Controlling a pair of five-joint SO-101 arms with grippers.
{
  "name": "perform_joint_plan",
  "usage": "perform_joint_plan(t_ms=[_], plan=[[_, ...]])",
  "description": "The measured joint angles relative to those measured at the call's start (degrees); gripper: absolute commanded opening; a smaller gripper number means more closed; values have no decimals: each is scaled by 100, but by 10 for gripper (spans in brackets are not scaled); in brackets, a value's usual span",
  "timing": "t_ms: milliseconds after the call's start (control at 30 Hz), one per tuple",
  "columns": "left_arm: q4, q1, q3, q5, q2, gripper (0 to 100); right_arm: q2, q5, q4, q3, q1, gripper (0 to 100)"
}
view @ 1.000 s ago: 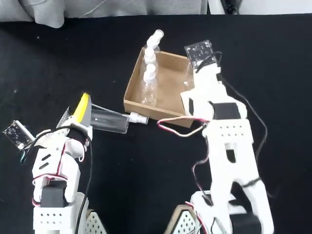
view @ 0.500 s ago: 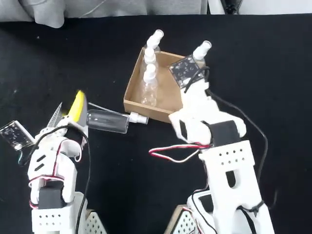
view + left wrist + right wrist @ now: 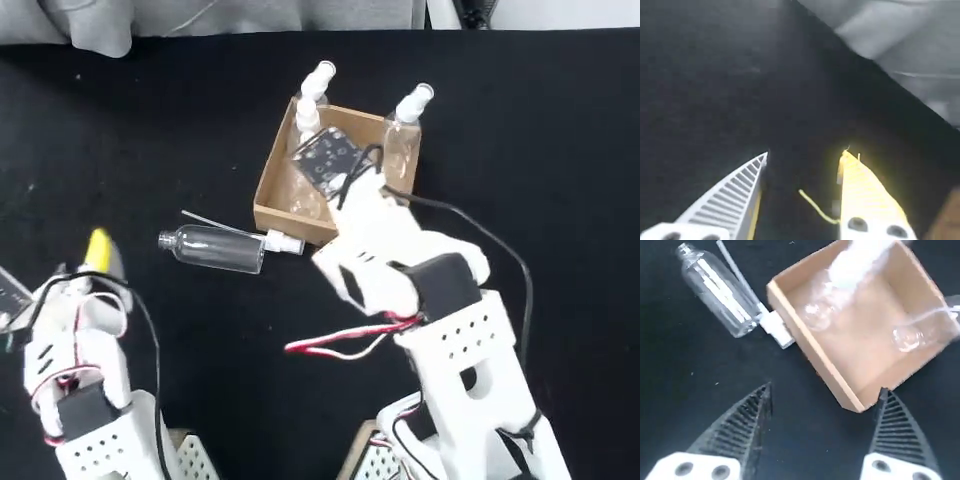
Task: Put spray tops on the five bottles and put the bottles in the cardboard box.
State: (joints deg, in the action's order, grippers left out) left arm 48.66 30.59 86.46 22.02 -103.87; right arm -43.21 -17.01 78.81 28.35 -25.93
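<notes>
**Bottle let go, still without its spray top**

We see the last bottle (image 3: 213, 248) lying on the table (image 3: 120, 130) just beside the cardboard box (image 3: 268, 190), its neck pointing away from the box. Its spray top (image 3: 283, 242) lies between bottle and box, with the tube along the bottle rather than inside it. A second ago the left end effector (image 3: 805, 155) was already open near this bottle's neck; now it is still spread, holds nothing, and sits well away from the box. The right end effector (image 3: 825, 388), also spread, has swung across the box toward the bottle. We judge that capping needs a fresh grasp.
</notes>
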Motion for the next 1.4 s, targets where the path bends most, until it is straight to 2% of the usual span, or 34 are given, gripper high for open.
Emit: perform_joint_plan(t_ms=[133, 300, 500, 733, 967, 1100, 1400], plan=[[26, 527, 132, -149, -9, 209, 0, -9, 0, 0, -378, 273], [35, 756, 273, -167, -9, 209, 132, -18, 0, -88, -756, 273], [35, 1073, 273, -167, -9, 208, 1143, -9, 0, -897, -1152, 273], [35, 1143, 273, -167, -9, 208, 2391, -18, 0, -1785, -1626, 273], [35, 1143, 273, -167, -9, 208, 3446, -44, 0, -2497, -1714, 273], [35, 1143, 273, -167, -9, 208, 3877, -343, 9, -2813, -1714, 274], [35, 1143, 273, -167, -9, 208, 4993, -651, 554, -4185, -1714, 275]])
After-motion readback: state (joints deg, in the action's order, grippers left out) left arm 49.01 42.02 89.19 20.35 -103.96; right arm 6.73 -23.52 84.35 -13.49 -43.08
